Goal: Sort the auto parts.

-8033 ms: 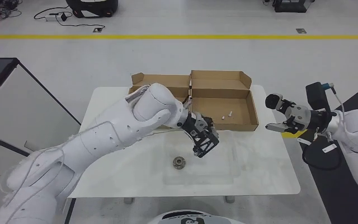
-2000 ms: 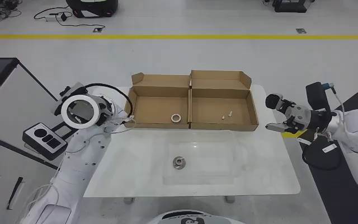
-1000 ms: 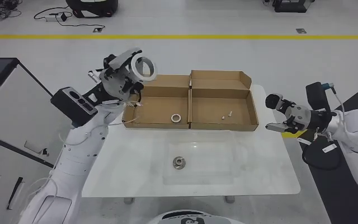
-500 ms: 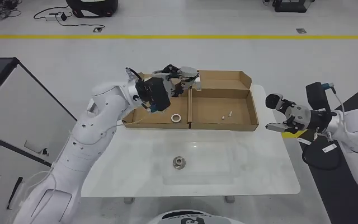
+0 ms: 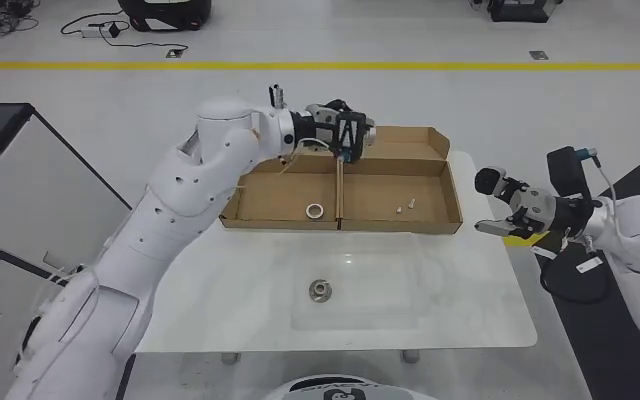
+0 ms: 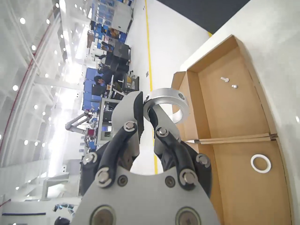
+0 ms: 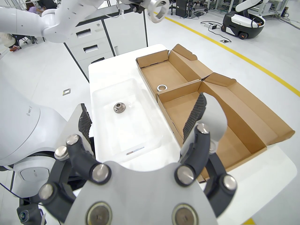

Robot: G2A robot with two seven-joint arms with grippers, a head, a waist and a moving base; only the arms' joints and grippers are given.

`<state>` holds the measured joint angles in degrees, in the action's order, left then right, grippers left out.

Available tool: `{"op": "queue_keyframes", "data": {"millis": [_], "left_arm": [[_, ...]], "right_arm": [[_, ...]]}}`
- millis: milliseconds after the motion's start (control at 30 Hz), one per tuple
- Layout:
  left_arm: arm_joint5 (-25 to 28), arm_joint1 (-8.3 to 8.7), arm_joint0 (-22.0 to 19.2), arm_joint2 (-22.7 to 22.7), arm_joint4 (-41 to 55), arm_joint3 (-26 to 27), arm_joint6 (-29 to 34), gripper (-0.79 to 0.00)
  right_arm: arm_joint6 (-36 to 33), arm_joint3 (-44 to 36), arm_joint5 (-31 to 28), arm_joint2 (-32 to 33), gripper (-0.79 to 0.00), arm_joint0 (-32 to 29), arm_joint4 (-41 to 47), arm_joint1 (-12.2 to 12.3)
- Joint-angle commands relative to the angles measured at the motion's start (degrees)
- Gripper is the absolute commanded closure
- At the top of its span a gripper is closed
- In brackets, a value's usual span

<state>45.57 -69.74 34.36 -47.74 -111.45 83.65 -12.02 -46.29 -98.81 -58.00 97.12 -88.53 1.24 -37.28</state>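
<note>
My left gripper (image 5: 350, 135) is shut on a silver metal ring (image 6: 167, 105), held high over the back flaps where the two open cardboard boxes meet. From the right wrist view the ring (image 7: 159, 9) hangs in the air beyond the table. The left box (image 5: 270, 195) holds a white ring (image 5: 314, 211). Two small bolts (image 5: 404, 207) lie in the right box (image 5: 375, 195). A grey flanged hub (image 5: 320, 290) rests in a clear tray (image 5: 400, 290). My right gripper (image 5: 505, 215) is open and empty, just off the table's right edge.
The white table (image 5: 480, 300) carries the boxes along its far side and the tray in front of them. A dark cabinet edge (image 5: 60, 160) stands left of the table. A yellow floor line (image 5: 450, 66) runs behind.
The left arm has swung from the table's left side up and across to behind the boxes, carrying the silver ring. The right arm has kept still.
</note>
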Motion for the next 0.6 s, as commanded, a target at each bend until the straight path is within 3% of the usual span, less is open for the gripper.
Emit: {"op": "queue_keyframes", "data": {"millis": [0,167,367,567], "left_arm": [[0.8,-0.65,-1.7,1.6,-0.3,-2.3,3.2,0.0],[2.5,-1.27,-2.8,2.9,-0.8,-6.6,8.8,0.0],[3.6,-1.2,-1.4,1.9,-0.4,-7.9,15.9,0.0],[3.6,-1.2,-1.4,1.9,-0.4,-7.9,15.9,0.0]], "right_arm": [[0.0,0.0,0.0,0.0,-0.785,0.0,0.0,0.0],[0.0,0.0,0.0,0.0,-0.785,0.0,0.0,0.0],[0.0,0.0,0.0,0.0,-0.785,0.0,0.0,0.0],[0.0,0.0,0.0,0.0,-0.785,0.0,0.0,0.0]]}}
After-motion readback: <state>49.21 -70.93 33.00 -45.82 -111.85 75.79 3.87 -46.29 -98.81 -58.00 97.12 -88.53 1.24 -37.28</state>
